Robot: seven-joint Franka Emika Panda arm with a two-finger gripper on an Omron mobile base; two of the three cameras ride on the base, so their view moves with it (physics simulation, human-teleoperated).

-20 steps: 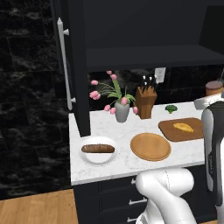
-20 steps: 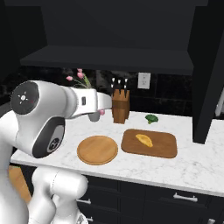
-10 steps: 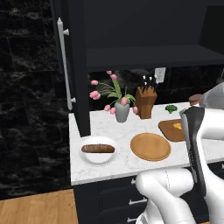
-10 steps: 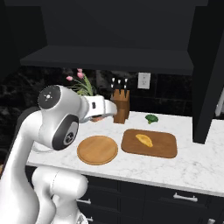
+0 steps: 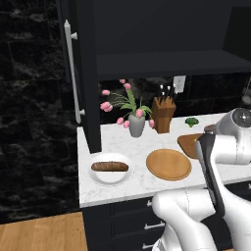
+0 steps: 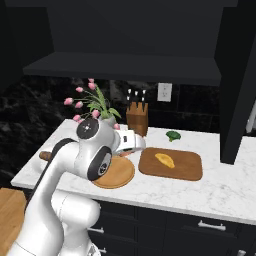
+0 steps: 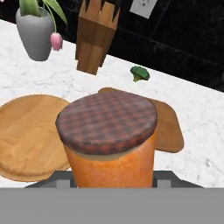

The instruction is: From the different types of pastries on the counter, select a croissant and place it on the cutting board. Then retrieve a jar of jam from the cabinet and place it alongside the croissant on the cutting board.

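The jar of jam [image 7: 111,148], orange with a brown checked lid, sits close in the hand view, and my gripper [image 7: 111,178] is shut on its sides. Behind the jar lies the cutting board [image 7: 169,127]. In the right base view my gripper [image 6: 134,145] hovers over the counter [image 6: 220,192] just left of the cutting board [image 6: 187,169], where the golden croissant [image 6: 165,160] rests. My arm covers most of the cutting board [image 5: 188,143] in the left base view. The black cabinet [image 5: 83,73] stands open, its shelf [image 5: 171,63] above the counter.
A round wooden plate [image 6: 119,176] lies left of the board. A dark loaf [image 5: 110,166] sits on a white plate. At the back stand a knife block [image 6: 136,119], a vase of pink tulips [image 5: 136,125] and a broccoli floret [image 6: 173,135].
My arm has folded down and forward, bringing the hand with the jar lower and nearer the cutting board. The things on the counter have not moved.
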